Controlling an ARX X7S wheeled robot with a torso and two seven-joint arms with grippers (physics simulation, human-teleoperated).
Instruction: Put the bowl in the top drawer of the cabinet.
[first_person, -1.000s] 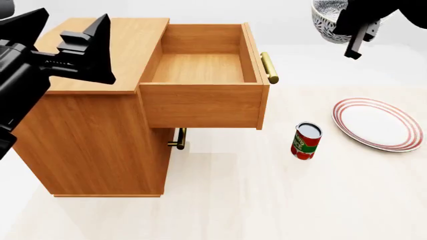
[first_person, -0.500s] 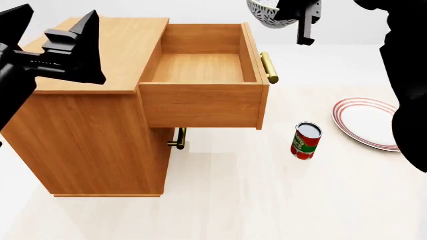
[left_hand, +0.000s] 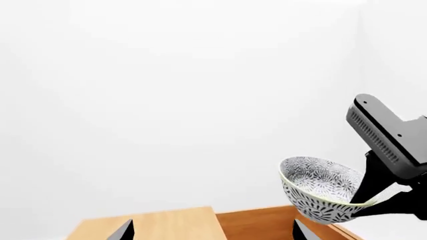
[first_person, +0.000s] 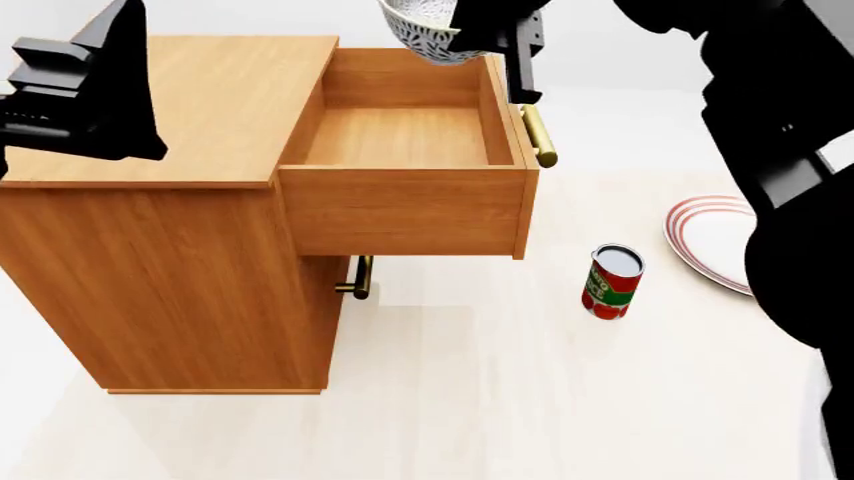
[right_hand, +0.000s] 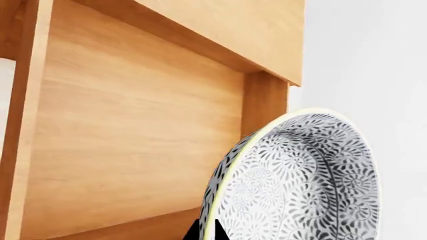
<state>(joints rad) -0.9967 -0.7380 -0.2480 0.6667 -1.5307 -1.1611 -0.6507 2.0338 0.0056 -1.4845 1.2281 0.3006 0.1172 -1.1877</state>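
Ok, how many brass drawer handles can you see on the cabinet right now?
2. The top drawer's bar handle sits on the pulled-out front, on the can's side; the lower handle pokes out beneath that drawer, partly hidden by it.

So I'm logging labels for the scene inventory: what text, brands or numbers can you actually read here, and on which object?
Nothing can be read in any view.
The red can has a label with a green band, but any lettering is too small and blurred to read.
The bowl, plate, cabinet and top drawer carry only pattern, rim stripes or wood grain, no text.
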